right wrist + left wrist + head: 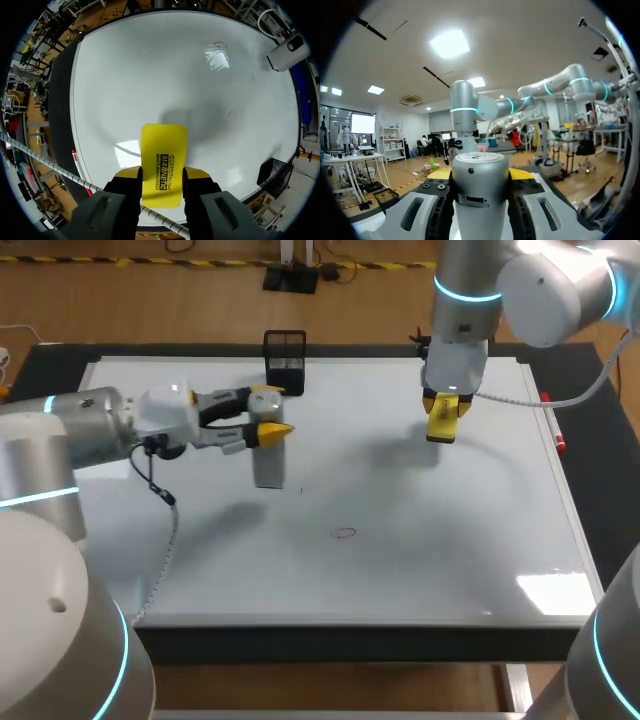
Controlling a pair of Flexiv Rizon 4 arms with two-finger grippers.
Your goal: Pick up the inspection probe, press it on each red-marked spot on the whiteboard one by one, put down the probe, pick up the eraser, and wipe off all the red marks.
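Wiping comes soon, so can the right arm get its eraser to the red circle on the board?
Probably yes: open board lies between the eraser and the red circle; the left gripper with the probe sits aside.

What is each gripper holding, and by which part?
Left gripper: the probe, fingers on its upper end. Right gripper: the yellow eraser, fingers on its long edges, near one end.

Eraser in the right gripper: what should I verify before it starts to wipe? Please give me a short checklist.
1. Both fingers of the right gripper grip the eraser: ok.
2. A red mark shows on the whiteboard: ok, one faint ring.
3. The surface between eraser and mark is bare: ok.
4. The eraser touches the whiteboard: not ok, it appears to hang above.
5. The probe is put down: not ok, the left gripper holds it.
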